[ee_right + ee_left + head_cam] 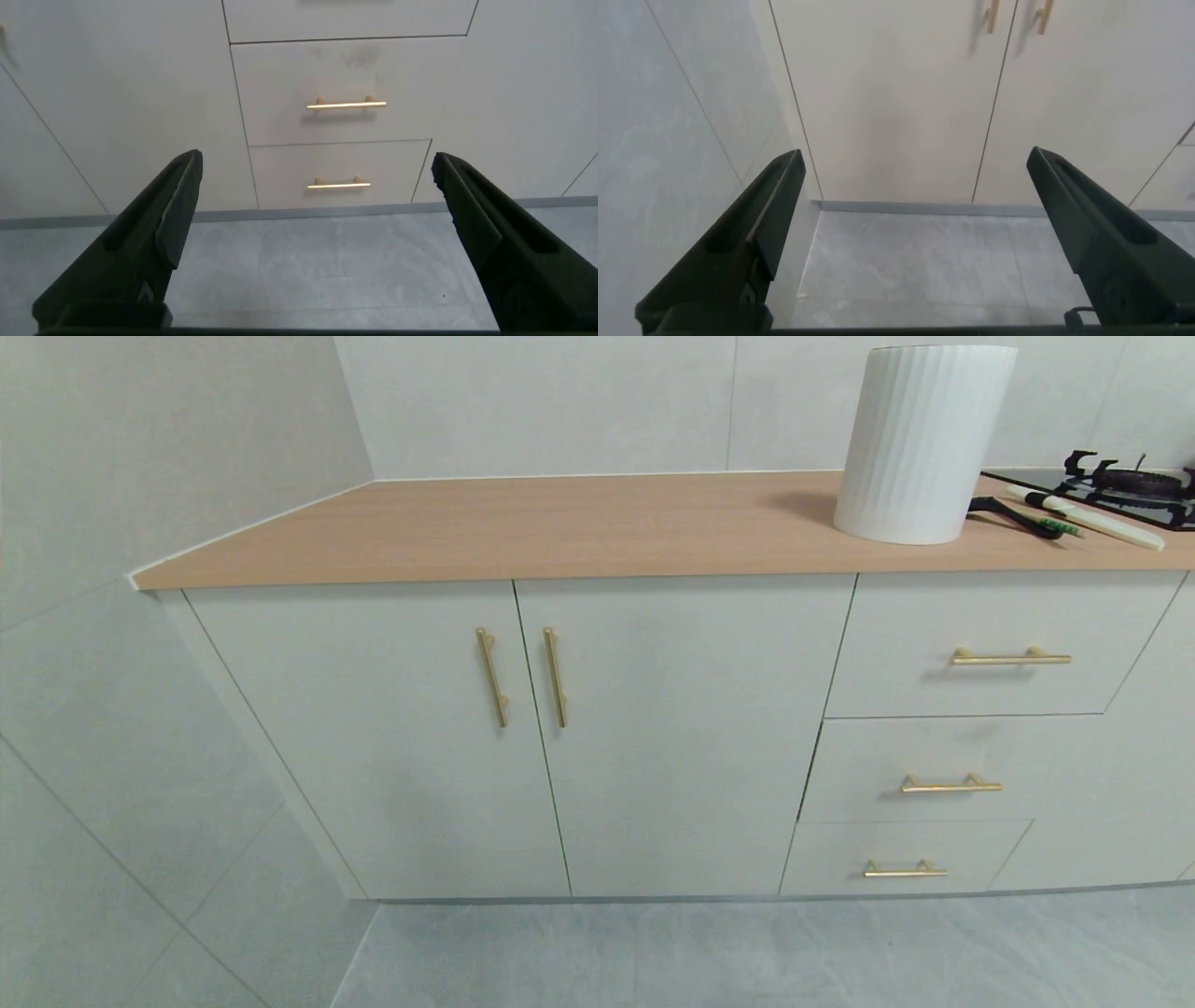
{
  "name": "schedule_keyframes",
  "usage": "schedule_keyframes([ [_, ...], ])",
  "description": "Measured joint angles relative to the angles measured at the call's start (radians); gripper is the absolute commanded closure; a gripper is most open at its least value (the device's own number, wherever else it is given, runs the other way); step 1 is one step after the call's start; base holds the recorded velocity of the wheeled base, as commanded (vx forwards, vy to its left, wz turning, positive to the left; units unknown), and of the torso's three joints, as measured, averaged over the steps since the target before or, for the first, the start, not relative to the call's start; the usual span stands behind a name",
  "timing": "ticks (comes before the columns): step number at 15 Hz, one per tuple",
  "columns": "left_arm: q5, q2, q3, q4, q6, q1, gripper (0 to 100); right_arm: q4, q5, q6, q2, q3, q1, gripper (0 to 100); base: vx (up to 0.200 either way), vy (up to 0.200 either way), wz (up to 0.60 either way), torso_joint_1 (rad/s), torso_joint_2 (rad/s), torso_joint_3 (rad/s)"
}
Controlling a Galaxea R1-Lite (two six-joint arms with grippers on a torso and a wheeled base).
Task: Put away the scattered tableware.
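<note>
On the wooden countertop [523,527], at its right end, lie scattered utensils: a black-handled tool [1016,514], a green-handled one [1055,525] and a cream-handled one [1097,518]. A tall white ribbed container [920,441] stands beside them. My left gripper [915,177] hangs open low before the cabinet doors, nothing between its fingers. My right gripper [318,177] is open too, held low in front of the lower drawers [346,105], with nothing in it.
A black gas hob [1134,485] sits at the far right of the counter. Below are two cabinet doors with gold handles [492,677] and three drawers with gold handles [1010,658]. A tiled wall closes the left side; grey floor [747,952] lies in front.
</note>
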State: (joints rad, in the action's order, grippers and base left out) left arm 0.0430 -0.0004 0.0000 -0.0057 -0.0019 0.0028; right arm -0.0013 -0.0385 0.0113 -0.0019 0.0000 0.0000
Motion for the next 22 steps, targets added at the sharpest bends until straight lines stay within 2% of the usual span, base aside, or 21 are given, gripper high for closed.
schedule_keyframes([
  [11, -0.001, 0.0, 0.0, 0.0, 0.0, 0.0, 0, 0.0, 0.0, 0.0, 0.0, 0.0, 0.0, 0, 0.0, -0.2, 0.0, 0.002, 0.0, 0.002],
  [18, 0.0, 0.0, 0.0, 0.0, -0.004, 0.0, 0, 0.0, 0.0, 0.001, 0.001, 0.0, 0.0, 0, 0.0, 0.0, 0.0, 0.0, 0.0, 0.0],
  [22, 0.0, 0.0, 0.0, 0.0, -0.004, 0.0, 0, 0.0, 0.0, 0.001, 0.001, 0.0, 0.0, 0, 0.2, 0.0, 0.0, 0.005, 0.0, 0.002],
])
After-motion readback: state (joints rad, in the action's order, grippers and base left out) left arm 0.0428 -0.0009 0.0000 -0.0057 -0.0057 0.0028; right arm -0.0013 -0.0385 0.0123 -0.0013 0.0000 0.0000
